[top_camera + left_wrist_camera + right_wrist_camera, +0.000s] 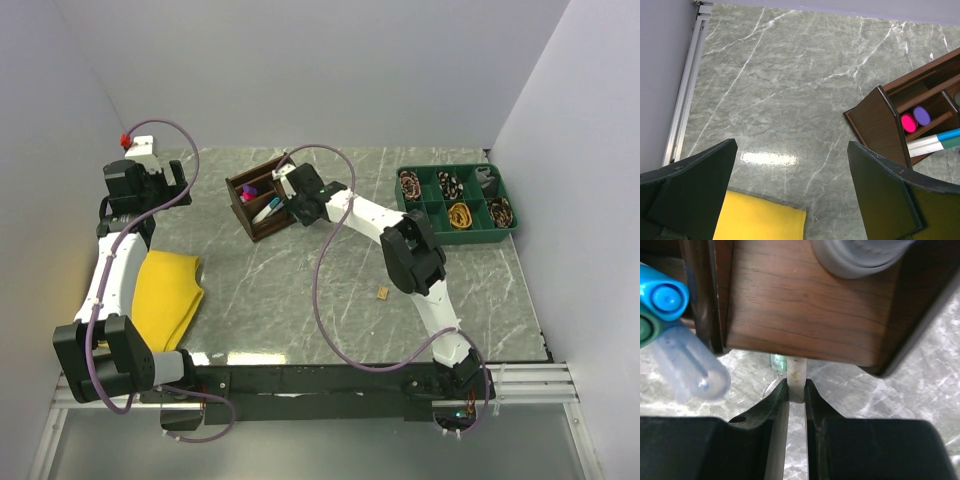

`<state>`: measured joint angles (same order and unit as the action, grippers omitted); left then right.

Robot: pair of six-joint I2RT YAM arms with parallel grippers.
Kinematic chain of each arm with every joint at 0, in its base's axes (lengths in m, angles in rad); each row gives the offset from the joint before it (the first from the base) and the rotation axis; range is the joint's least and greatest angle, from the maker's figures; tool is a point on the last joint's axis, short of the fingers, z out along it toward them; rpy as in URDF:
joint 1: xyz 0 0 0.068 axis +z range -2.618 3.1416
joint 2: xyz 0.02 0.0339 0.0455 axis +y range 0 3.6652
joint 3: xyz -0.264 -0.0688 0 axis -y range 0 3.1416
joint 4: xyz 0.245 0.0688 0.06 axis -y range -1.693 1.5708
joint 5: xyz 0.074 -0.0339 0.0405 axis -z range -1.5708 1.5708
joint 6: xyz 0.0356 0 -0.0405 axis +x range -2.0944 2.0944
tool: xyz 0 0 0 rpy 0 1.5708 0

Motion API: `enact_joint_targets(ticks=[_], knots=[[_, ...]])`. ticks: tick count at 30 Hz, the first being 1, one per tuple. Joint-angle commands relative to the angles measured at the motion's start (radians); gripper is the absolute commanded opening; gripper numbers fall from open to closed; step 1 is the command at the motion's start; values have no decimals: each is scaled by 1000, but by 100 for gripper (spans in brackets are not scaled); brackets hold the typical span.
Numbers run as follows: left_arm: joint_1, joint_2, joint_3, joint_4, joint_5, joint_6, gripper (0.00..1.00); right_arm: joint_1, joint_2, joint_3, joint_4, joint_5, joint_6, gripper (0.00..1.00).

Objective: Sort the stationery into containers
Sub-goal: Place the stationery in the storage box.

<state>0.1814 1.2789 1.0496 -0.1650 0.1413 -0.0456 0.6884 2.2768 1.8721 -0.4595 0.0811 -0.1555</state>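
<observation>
The dark brown wooden organiser (pixel 258 205) stands at the back middle of the table. In the left wrist view the organiser (pixel 875 122) holds a pink marker (pixel 909 123), a purple marker (pixel 922 115) and a white marker with a blue-green cap (pixel 935 142). My right gripper (pixel 284 198) is at the organiser's right side. In the right wrist view it (pixel 797 386) is shut on a small white eraser-like piece (pixel 797 377) just below the organiser's wall (pixel 805 305), with a pale-green piece (pixel 778 361) behind. A blue marker cap (pixel 665 297) shows at the left. My left gripper (pixel 792 200) is open and empty. A tan piece (pixel 383 293) lies on the table.
A yellow cloth (pixel 170 295) lies at the left, under my left arm, and shows in the left wrist view (pixel 760 220). A green divided tray (pixel 430 205) with coiled items stands at the back right. White walls enclose the table.
</observation>
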Motion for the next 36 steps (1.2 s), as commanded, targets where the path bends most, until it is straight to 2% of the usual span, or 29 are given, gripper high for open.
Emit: enact_joint_targets(ticks=[1,15,19,33,36], knots=[[4,-15,-3,38,-5,-7,99,8,13,39,25,29,-10,0],[6,-4,0,42,12,-19,99,10,23,59,44,54,2,1],[6,-1,1,39,11,-17,99,13,35,70,48,60,5,5],[6,2,0,38,24,-22,99,26,53,79,61,69,16,10],[7,-1,-7,38,23,-20,100,30,58,78,64,72,17,16]])
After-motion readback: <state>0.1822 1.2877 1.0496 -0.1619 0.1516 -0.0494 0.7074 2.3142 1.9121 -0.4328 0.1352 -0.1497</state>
